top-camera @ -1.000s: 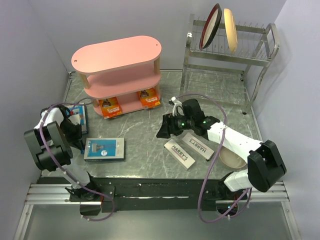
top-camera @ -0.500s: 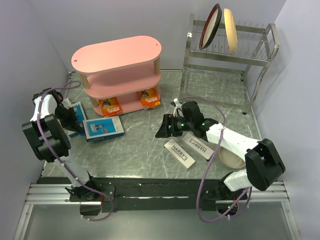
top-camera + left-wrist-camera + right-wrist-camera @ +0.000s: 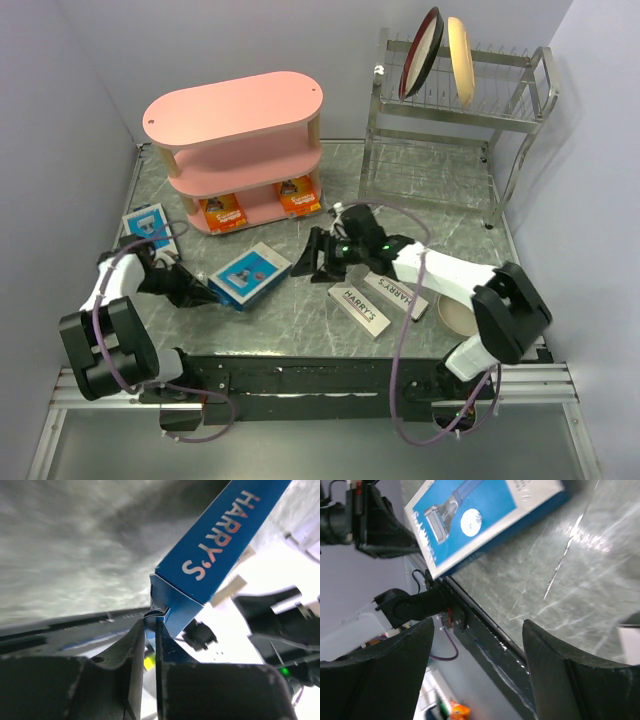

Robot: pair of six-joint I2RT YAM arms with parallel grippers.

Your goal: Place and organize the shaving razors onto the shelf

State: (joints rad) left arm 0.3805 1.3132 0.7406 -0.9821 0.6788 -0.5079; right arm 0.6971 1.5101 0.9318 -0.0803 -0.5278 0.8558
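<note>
My left gripper [image 3: 205, 293] [image 3: 150, 622] is pinched nearly closed on the corner flap of a blue-and-white pack [image 3: 250, 274] [image 3: 220, 535] [image 3: 480, 515]. I hold the pack tilted, with its razor picture facing up, in front of the pink shelf [image 3: 235, 110]. I cannot tell whether its far edge touches the table [image 3: 430, 190].

My right gripper [image 3: 315, 258] [image 3: 477, 625] stands wide with nothing between the fingers. It is just beside that pack and points at it.

Near my right gripper, two white HARRY'S boxes [image 3: 360, 308] lie side by side on the table. A second blue-and-white pack [image 3: 147, 228] lies flat near the shelf's left end. Two orange cards [image 3: 221, 213] stand on the shelf's bottom tier.
</note>
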